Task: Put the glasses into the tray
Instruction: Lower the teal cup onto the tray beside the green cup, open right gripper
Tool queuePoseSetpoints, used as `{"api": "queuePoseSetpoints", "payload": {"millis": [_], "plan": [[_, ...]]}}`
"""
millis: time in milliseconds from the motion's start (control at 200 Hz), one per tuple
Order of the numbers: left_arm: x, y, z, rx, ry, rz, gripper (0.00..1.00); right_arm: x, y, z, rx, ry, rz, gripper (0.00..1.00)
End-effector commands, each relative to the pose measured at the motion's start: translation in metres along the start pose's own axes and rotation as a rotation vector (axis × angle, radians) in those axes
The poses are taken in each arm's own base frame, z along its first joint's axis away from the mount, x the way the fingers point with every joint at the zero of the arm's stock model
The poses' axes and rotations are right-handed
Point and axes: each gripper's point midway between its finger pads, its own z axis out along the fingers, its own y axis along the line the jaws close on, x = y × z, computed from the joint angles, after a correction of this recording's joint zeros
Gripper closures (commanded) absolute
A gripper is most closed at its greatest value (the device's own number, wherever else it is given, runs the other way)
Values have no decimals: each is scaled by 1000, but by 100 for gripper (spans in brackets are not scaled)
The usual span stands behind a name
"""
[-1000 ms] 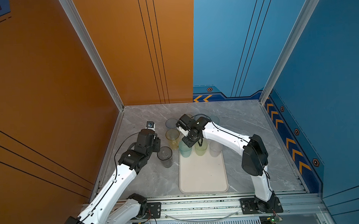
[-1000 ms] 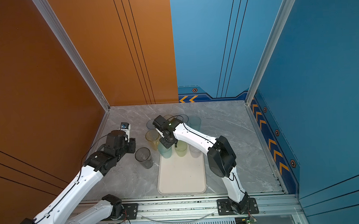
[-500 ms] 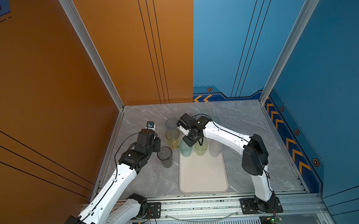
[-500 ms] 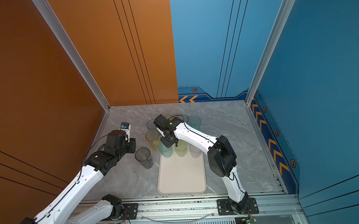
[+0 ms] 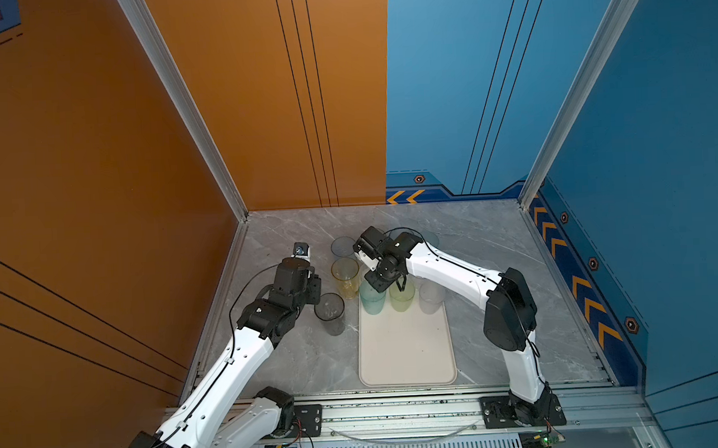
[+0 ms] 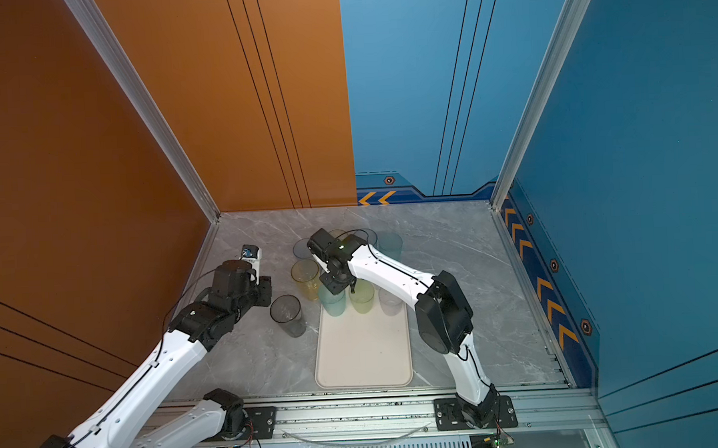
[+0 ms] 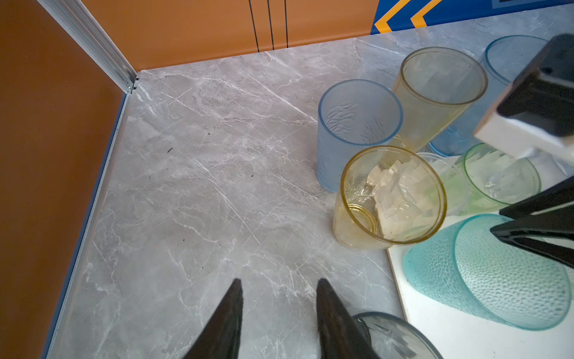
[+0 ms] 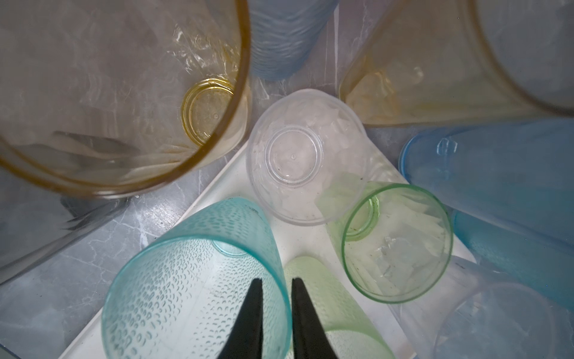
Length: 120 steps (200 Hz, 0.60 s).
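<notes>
The cream tray point(image 5: 406, 347) point(image 6: 363, 349) lies at front centre. At its far end stand a teal glass point(image 5: 372, 297) point(image 8: 186, 279), a pale green glass point(image 5: 402, 298) and a clear glass point(image 5: 432, 296). My right gripper point(image 8: 277, 279) point(image 5: 391, 285) straddles the teal glass's rim, one finger inside and one outside, slightly open. A yellow glass point(image 5: 345, 277) point(image 7: 388, 199) and a smoky grey glass point(image 5: 330, 313) stand on the table left of the tray. My left gripper point(image 7: 279, 281) hangs open and empty over bare table beside the grey glass.
More glasses crowd the table behind the tray: a pale blue one point(image 7: 354, 130), another yellow one point(image 7: 438, 93) and a blue one point(image 8: 497, 174). A short green glass point(image 8: 397, 242) and a short clear one point(image 8: 292, 155) sit under my right arm. The orange wall point(image 5: 98, 203) closes the left side.
My right gripper's jaws have come slightly apart at the teal glass's rim. The left arm has stayed where it was.
</notes>
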Motion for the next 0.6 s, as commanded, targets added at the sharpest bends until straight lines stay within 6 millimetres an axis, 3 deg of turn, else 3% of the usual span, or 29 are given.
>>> {"api": "queuePoseSetpoints", "payload": {"millis": [0, 290, 596], "plan": [[0, -1, 1, 13, 2, -4, 60, -11, 0, -1, -11, -28, 17, 82], [-1, -1, 1, 15, 0, -6, 60, -12, 0, -3, -16, -33, 20, 73], [-3, -1, 0, 18, -9, -11, 60, -21, -9, -29, -14, -101, 45, 71]]}}
